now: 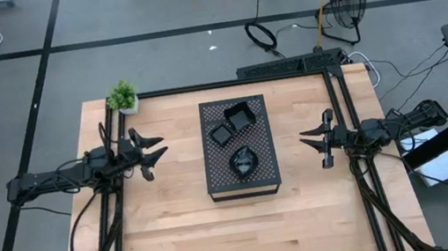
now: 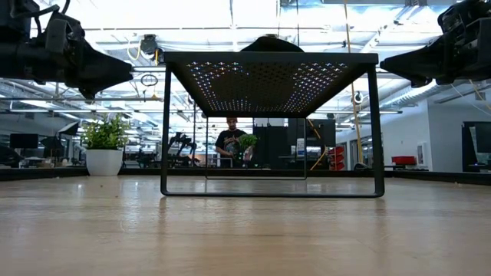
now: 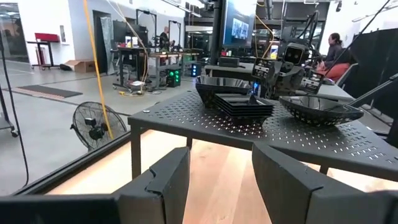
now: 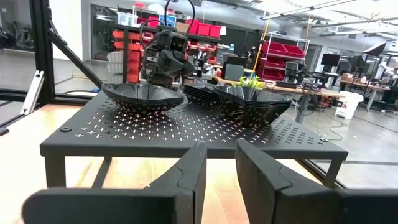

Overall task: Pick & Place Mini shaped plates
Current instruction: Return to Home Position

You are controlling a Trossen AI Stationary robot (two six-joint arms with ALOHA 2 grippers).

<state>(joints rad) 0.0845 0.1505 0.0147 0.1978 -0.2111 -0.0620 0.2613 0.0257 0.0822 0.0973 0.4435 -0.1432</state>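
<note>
Glossy black, the mini shaped plates sit in three piles on top of the perforated shelf. The leaf-shaped stack is at one end of the shelf. Two square stacks sit close together at the other end, the one toward the potted plant.

I see no plate off the shelf, on the wooden table or in either claw. So the placing looks finished, and I judge the step in hand to be the return to rest.

The left gripper hangs above the table well off the shelf's left side, its fingers set moderately apart around nothing. The right gripper hangs off the shelf's right side, a little nearer, its fingers parted by only a narrow gap and also empty. Both point at the shelf.

What remains probably calls for each arm to fold away from the shelf without dipping toward its edge or brushing the piles. No grasp seems needed.
</note>
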